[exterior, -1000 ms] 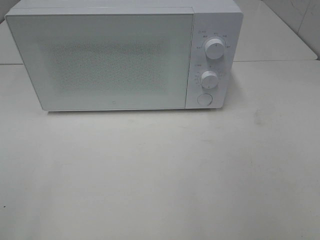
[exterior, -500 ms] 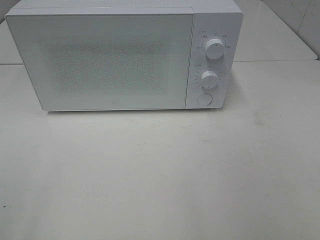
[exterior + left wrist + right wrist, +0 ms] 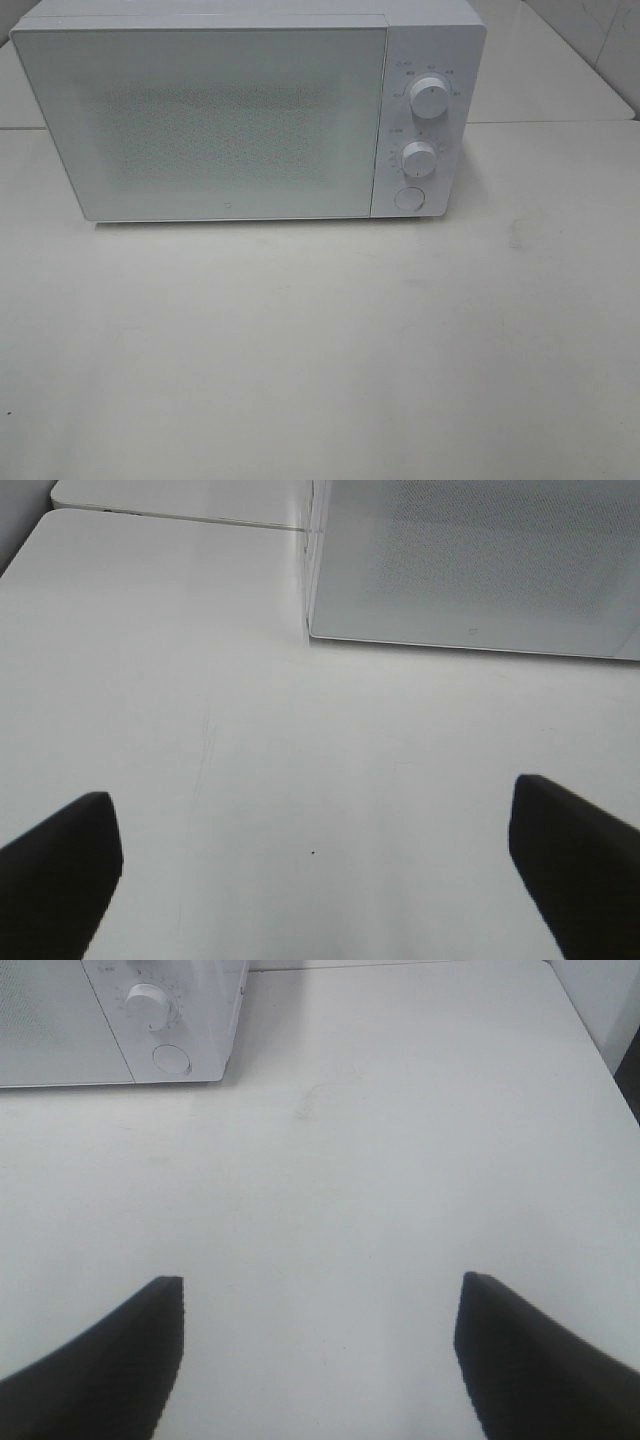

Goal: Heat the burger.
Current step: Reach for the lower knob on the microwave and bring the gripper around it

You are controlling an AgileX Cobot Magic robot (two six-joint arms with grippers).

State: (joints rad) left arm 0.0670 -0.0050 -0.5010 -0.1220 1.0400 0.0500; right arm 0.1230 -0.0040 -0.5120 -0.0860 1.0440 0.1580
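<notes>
Microwave [image 3: 245,110], white, stands toward the far edge of the table [image 3: 320,350], its front facing the near edge. Door [image 3: 200,120] is closed and sits flush with the housing; its dotted window panel is opaque in all views. The control strip occupies the right side of the front: upper knob [image 3: 428,100], lower knob [image 3: 419,159] directly beneath it, round button [image 3: 408,198] lowest.

The burger is not visible in any view; whether it lies behind the closed door cannot be told.

The left tool [image 3: 310,810] hangs above bare table surface near the left front corner of the microwave, released, with its dark fingers [image 3: 60,870] spread wide and nothing between them. The right tool [image 3: 320,1290] hangs above bare table surface toward the right edge, near the control strip, also released, fingers [image 3: 110,1360] spread and grasping nothing. Neither tool touches the microwave.
</notes>
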